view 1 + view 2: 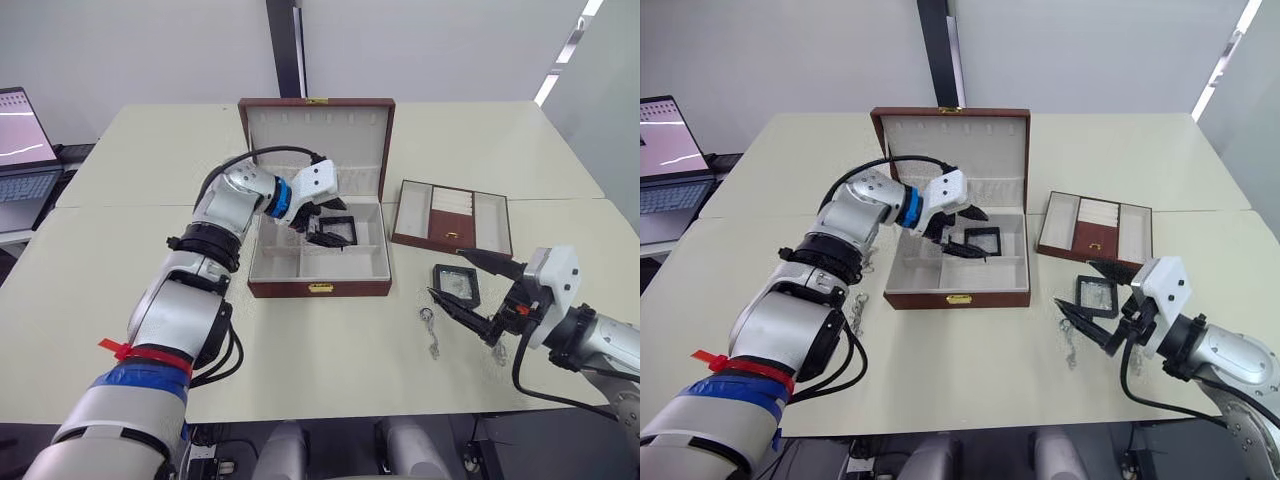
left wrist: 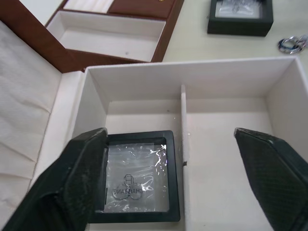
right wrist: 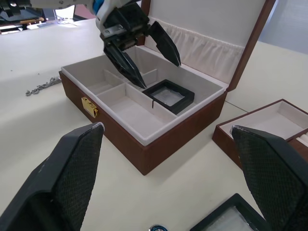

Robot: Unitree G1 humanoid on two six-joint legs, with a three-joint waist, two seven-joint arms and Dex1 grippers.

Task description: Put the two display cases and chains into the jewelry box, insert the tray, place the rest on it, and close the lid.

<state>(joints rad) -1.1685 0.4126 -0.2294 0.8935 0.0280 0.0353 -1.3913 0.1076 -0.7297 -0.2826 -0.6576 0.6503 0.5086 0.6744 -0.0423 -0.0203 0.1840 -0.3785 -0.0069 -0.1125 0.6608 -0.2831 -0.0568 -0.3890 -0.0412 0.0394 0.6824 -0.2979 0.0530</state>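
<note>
The jewelry box (image 1: pixel 320 288) stands at the table's middle with its lid (image 1: pixel 316 130) upright. One display case (image 1: pixel 338 231) lies flat in the box's right rear compartment. My left gripper (image 1: pixel 320 222) hovers open just above that case (image 2: pixel 137 175), touching nothing. The second display case (image 1: pixel 457 283) lies on the table right of the box. My right gripper (image 1: pixel 447 274) stands open over it, fingers spread wide and empty. One chain (image 1: pixel 430 330) lies in front of that case, and another chain (image 1: pixel 858 305) lies left of the box. The tray (image 1: pixel 452 216) sits at the right rear.
A laptop (image 1: pixel 22 150) stands open on a side table at the far left. The tray's near edge is close behind the second case. Bare tabletop stretches in front of the box.
</note>
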